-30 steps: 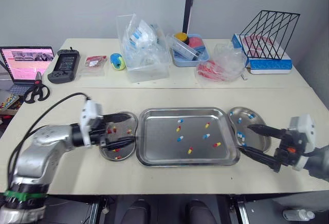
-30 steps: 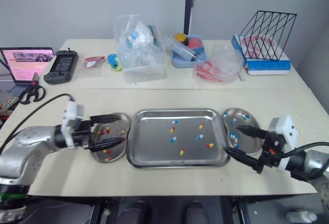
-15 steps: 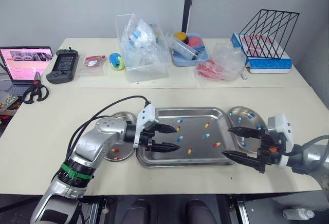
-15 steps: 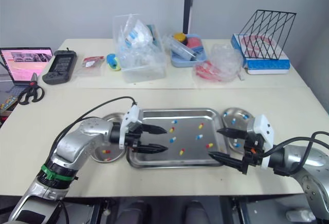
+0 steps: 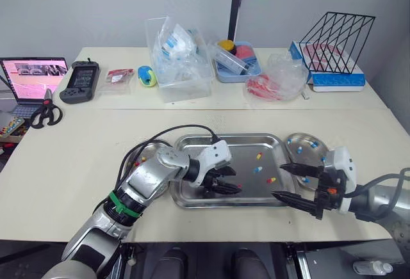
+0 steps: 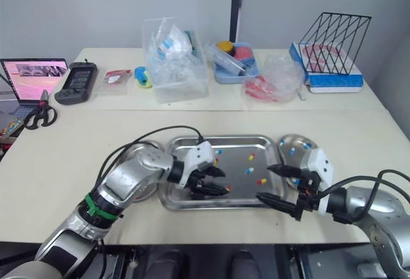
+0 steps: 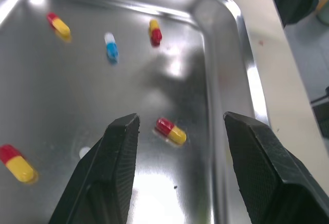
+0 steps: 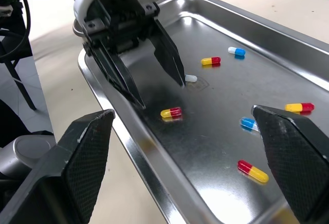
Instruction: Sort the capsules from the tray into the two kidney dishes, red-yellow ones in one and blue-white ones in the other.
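The steel tray [image 5: 227, 137] holds several capsules of both colours. My left gripper [image 5: 236, 181] is open over the tray's near middle. Its fingers [image 7: 115, 157] stand either side of a red-yellow capsule [image 7: 170, 130], which also appears in the right wrist view [image 8: 171, 112]. A blue-white capsule [image 7: 111, 47] and other red-yellow ones [image 7: 154, 31] lie further in. My right gripper [image 5: 279, 180] is open and empty at the tray's right near corner. The left kidney dish [image 5: 142, 150], partly behind my arm, holds red-yellow capsules. The right kidney dish [image 5: 318, 153] holds blue-white ones.
Across the back stand a clear box of bags [image 5: 179, 61], a blue bin [image 5: 238, 61], a plastic bag [image 5: 277, 77] and a wire rack [image 5: 333, 39]. A laptop [image 5: 32, 77], scissors [image 5: 43, 114] and a black handset [image 5: 80, 82] lie at far left.
My left gripper moved right from the left dish to the tray's middle, now straddling a red-yellow capsule. My right gripper moved left from the right dish to the tray's right edge.
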